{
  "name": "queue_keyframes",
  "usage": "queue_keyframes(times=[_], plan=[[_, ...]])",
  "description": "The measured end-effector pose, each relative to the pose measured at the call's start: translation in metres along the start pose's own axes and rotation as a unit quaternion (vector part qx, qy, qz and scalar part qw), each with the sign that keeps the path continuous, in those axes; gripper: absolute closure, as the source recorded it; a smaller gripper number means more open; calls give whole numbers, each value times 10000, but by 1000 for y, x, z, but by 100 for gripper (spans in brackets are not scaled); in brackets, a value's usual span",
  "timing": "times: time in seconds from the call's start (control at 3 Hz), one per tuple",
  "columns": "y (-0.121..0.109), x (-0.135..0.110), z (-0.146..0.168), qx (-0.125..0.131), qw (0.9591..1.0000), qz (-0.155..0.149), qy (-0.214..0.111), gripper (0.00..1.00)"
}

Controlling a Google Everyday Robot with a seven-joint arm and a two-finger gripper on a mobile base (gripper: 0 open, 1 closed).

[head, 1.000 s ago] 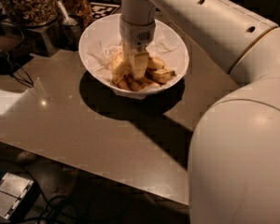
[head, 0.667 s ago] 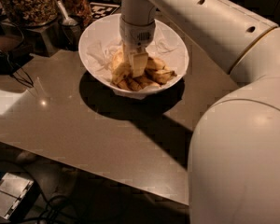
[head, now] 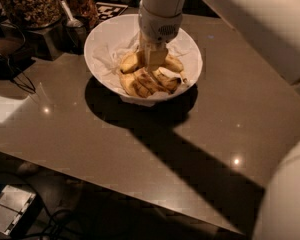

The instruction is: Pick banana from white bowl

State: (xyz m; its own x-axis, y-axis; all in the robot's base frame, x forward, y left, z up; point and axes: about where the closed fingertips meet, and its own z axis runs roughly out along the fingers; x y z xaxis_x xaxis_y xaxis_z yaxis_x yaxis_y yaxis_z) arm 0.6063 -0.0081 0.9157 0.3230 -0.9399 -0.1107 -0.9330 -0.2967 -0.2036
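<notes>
White bowl under gripper, down on the banana; jaws' spread not discernible.

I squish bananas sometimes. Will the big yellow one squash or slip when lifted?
The banana looks plump and ripe, so the claw, down over it in the white bowl, might bruise it. Its curve may let it swivel.

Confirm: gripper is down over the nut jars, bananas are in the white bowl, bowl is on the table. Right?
Not quite. The gripper is not over the jars; it is down inside the bowl, among the bananas. The jars stand beyond the bowl, at the upper left. The rest holds: bananas in the white bowl, bowl on the table. The camera view shows it.
</notes>
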Motion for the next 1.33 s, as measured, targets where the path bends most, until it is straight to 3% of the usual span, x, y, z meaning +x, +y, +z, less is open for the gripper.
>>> queue_keyframes(times=[0.67, 1.33], plan=[[45, -8, -67, 337, 9984, 455, 7, 100], [78, -10, -107, 691, 9941, 832, 44, 100]])
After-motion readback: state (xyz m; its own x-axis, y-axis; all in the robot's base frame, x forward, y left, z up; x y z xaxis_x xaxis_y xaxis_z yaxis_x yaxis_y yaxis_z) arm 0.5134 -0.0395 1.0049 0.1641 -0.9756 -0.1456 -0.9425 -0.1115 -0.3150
